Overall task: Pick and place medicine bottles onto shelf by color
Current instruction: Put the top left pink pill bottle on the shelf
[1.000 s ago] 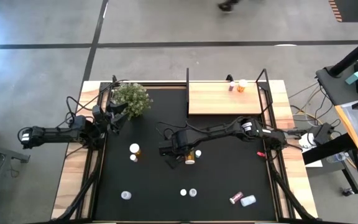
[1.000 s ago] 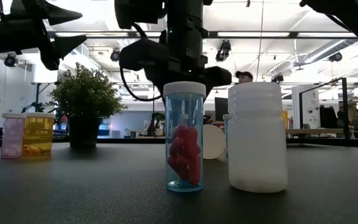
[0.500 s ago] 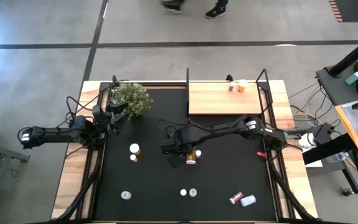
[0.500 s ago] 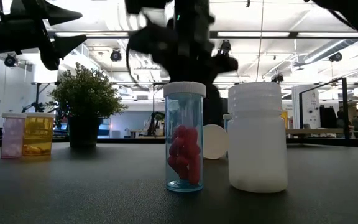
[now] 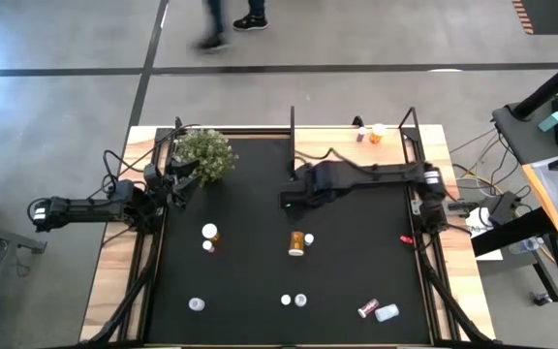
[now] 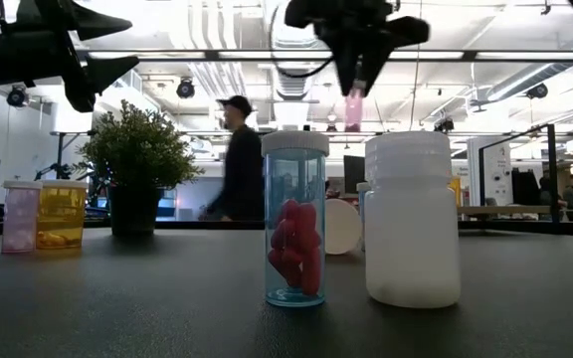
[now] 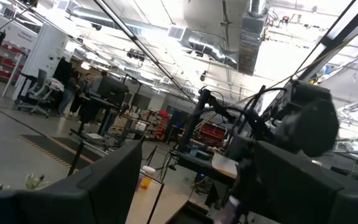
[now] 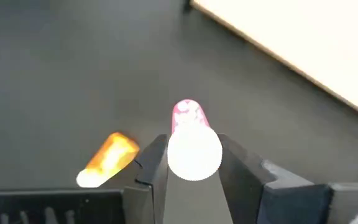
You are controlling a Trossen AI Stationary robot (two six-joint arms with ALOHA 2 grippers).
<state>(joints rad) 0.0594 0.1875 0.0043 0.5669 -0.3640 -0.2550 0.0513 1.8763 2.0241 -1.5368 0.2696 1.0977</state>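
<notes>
Right wrist view shows the two dark fingers [image 8: 157, 168] of the right gripper [image 8: 194, 165] clamped on a pink medicine bottle [image 8: 188, 118] with a white cap, which stands out between them above the black mat. An orange bottle [image 8: 107, 158] lies on its side on the mat below, and the light wooden shelf [image 8: 316, 50] is near at one corner of this picture.

From the low view the same pink bottle [image 6: 354, 107] hangs from the right gripper [image 6: 358, 85], lifted well above the table. In front stand a clear bottle with red pills [image 6: 294, 219] and a wide white bottle [image 6: 412, 219], just beside each other. A pink bottle and an amber bottle [image 6: 61, 214] stand at the left near the potted plant [image 6: 137, 164]. A person [image 6: 235, 159] in dark clothes is in the room behind.

In the high view the right gripper [image 5: 294, 194] is over the mat, just beside the front left corner of the shelf [image 5: 356, 150], where two bottles [image 5: 371, 133] stand at the back edge. The orange bottle [image 5: 297, 241] lies near the mat's centre. The left gripper [image 5: 184, 173] waits with fingers apart beside the plant [image 5: 204, 153].
</notes>
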